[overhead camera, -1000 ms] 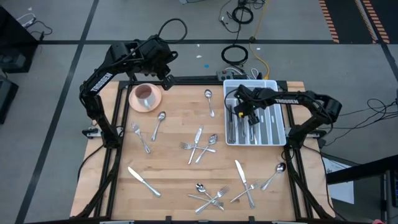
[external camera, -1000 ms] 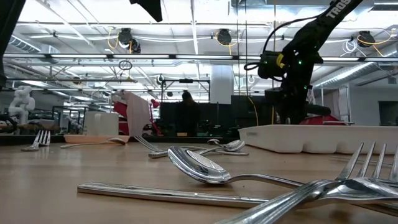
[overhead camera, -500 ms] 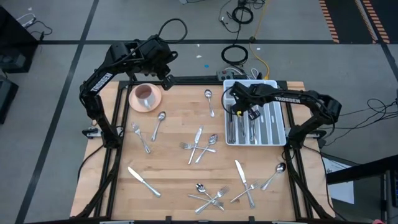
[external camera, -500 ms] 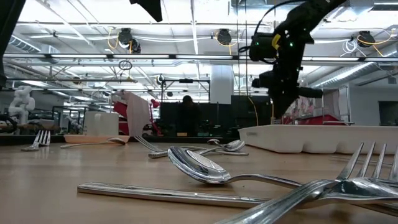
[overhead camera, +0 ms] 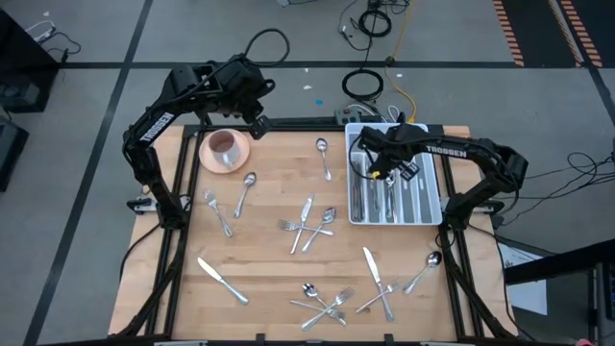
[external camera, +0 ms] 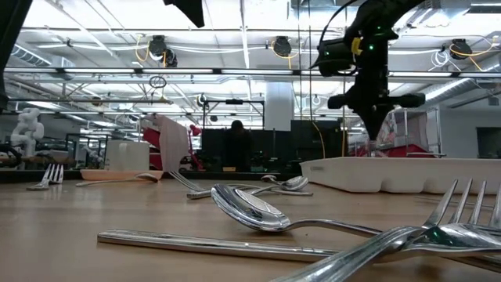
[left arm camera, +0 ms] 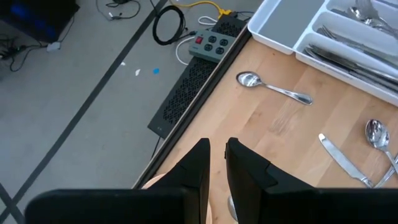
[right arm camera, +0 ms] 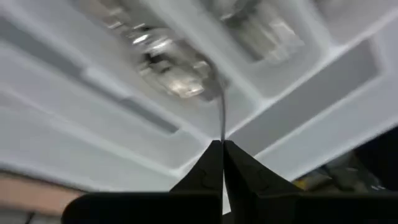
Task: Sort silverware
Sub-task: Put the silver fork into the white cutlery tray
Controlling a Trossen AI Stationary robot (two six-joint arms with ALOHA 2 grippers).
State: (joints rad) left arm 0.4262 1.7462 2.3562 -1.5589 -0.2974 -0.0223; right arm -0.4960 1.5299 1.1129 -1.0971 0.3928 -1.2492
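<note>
Two arms share this bench, and only ours on the right is working. We hold the right end effector over the far end of the white divided tray, its fingers pressed together on the thin handle of a spoon, whose bowl hangs below over the tray's dividers. We judge the high, vertical hold to be deliberate: it lets the spoon clear the tray walls and drop into a slot rather than across a divider. Which compartment lies beneath it, we cannot tell.

The tray already holds sorted pieces lying lengthwise in its slots, so that part of the sorting looks done. Much silverware is loose on the bench on the tray's open side: a spoon just beside the tray's far corner, a crossed cluster of a knife, fork and spoon near the tray's long side, a knife well away towards the near edge, and a tangle of forks and a spoon at the near edge.

Our left end effector waits with its fingers nearly together, holding nothing, above the far corner of the bench beside the pink cup on its saucer, well apart from the tray and clear of the working arm.
</note>
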